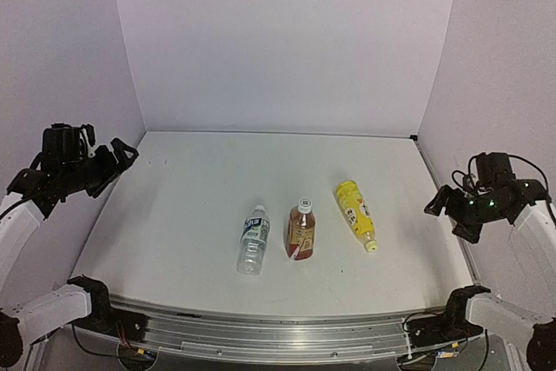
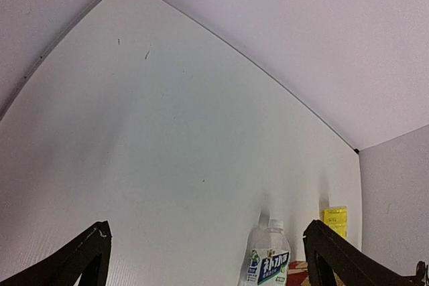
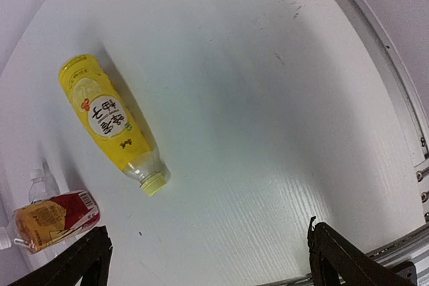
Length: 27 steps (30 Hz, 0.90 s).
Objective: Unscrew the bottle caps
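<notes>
Looking across the white table [image 1: 174, 215], we find nothing standing between either arm and the bottles. Pale walls [image 1: 287, 41] close in the back and both sides, and a metal rail [image 1: 287, 329] runs along the bottom edge of the top view.

The left gripper [image 1: 120, 161] hangs at the left edge of that view, over the table's margin and well apart from the row. The right gripper [image 1: 447, 215] hangs at the right edge, near the yellow bottle [image 1: 354, 211] but not touching it.

The top view does not show how the jaws are set, but the wrist views do. In each one the two dark fingers sit in the lower corners, spread wide with nothing between them.

The three bottles form a row in the lower middle of the top view, apart from one another. The clear bottle [image 1: 253, 239] with its blue-white label is on the left, the short amber bottle [image 1: 301, 230] with its red-beige label is in the centre, and the yellow one is on the right.

The right wrist view shows the yellow bottle lying on its side, its pale yellow cap pointing to the lower right. The amber bottle is cut off at that view's lower left. The left wrist view catches only the clear bottle's white cap and label at its bottom edge, with a corner of yellow beyond. All three caps are on. The clear bottle lies on its side and the amber bottle stands.
</notes>
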{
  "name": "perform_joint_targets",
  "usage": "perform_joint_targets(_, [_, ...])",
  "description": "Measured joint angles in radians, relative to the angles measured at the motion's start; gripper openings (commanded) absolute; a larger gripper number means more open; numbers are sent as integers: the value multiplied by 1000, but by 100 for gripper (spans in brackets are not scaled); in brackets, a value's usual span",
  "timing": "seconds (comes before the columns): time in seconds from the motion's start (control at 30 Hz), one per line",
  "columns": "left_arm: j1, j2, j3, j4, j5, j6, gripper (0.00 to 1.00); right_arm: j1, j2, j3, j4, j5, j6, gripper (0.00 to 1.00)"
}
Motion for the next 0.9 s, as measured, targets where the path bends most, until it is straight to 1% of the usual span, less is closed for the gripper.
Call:
perform_joint_targets(0.1, [0,31,-33,49,66,9,100,0,13,31,-8,-126,-49,98])
perform_joint_targets(0.2, [-8,58,-68,120,146,15,100,5,69,94,-11,-270,-79,98])
perform_joint_targets(0.27, [-44,95,-88,167,170,20,100,60,117,145,-5,-294,-94,98])
perform_joint_targets(0.3, [-74,114,-93,184,173,23,100,124,141,164,6,-286,-104,98])
perform_joint_targets(0.4, [-174,161,-100,224,170,26,99,362,198,207,40,-217,-133,98])
perform_joint_targets(0.47, [-236,187,-105,274,170,27,100,528,256,250,63,-123,-156,98])
perform_joint_targets(0.57, [-269,203,-126,339,194,26,100,716,377,320,126,1,-197,98])
perform_joint_targets(0.77, [-283,203,-194,412,219,18,100,963,647,454,266,268,-322,98])
perform_joint_targets(0.83, [-284,195,-213,426,220,14,100,1008,709,478,320,306,-349,97])
perform_joint_targets(0.9, [-285,183,-225,428,220,8,100,1026,752,488,371,324,-364,94])
